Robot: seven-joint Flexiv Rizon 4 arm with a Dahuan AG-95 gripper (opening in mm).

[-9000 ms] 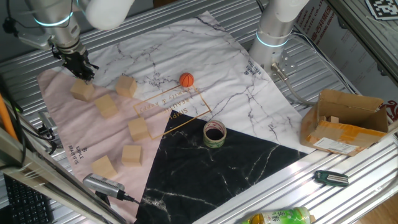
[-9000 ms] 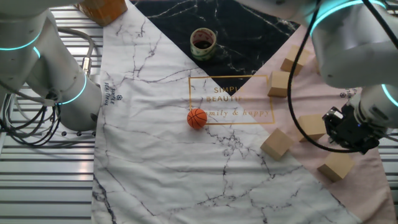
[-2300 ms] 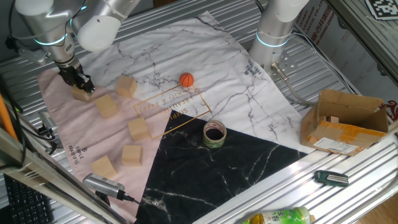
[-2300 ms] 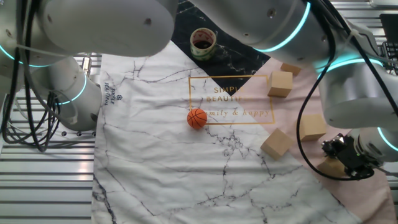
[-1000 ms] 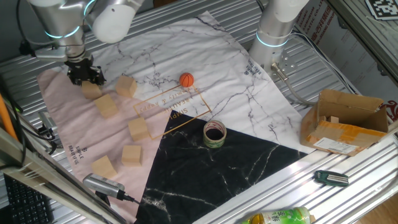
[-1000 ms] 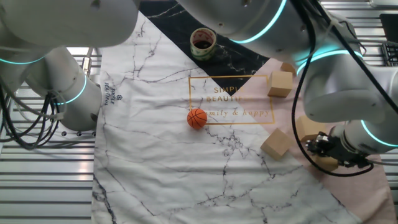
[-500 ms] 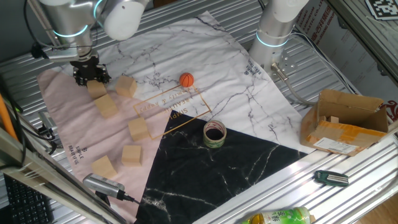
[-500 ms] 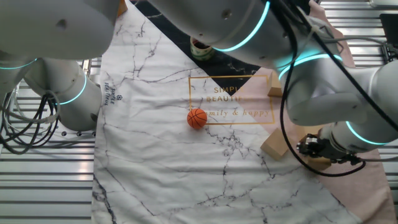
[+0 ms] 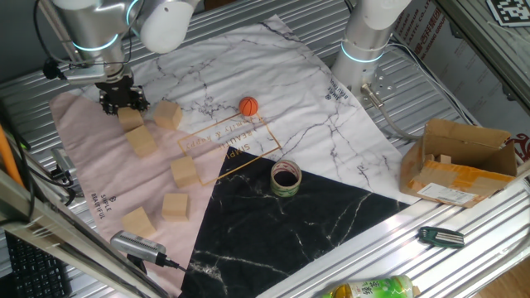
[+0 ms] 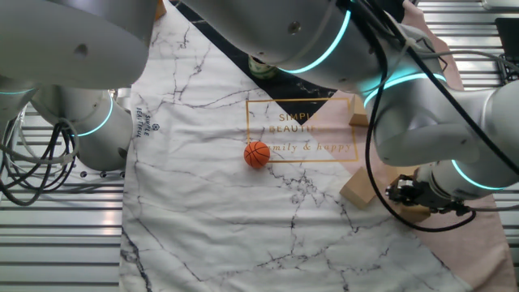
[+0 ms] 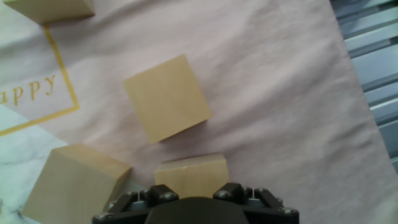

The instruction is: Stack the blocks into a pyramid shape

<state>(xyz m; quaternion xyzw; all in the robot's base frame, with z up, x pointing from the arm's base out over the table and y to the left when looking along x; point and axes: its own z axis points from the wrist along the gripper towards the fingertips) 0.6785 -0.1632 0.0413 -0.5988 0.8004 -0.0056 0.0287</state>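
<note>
Six light-tan wooden blocks show on the pink part of the cloth. My gripper (image 9: 124, 103) is shut on one block (image 9: 130, 117), which sits just left of a second block (image 9: 168, 114) and above a third block (image 9: 142, 141). In the hand view the held block (image 11: 191, 174) fills the space between the jaws of the gripper (image 11: 191, 190), with one neighbour block (image 11: 166, 98) ahead and another block (image 11: 74, 183) to the left. Three more blocks (image 9: 184, 171), (image 9: 175, 205), (image 9: 138, 222) lie nearer the front. In the other fixed view the arm hides most of the gripper (image 10: 418, 197).
An orange ball (image 9: 248, 106) lies mid-cloth. A tape roll (image 9: 286, 178) sits at the edge of the black cloth patch. A brown cardboard box (image 9: 460, 161) stands at the right. A second arm's base (image 9: 364, 41) rises at the back. A green bottle (image 9: 368, 290) lies along the front rail.
Over the last second my gripper carried its block a short way right, toward the two neighbouring blocks. In the last half second it barely moved. The other blocks stayed put.
</note>
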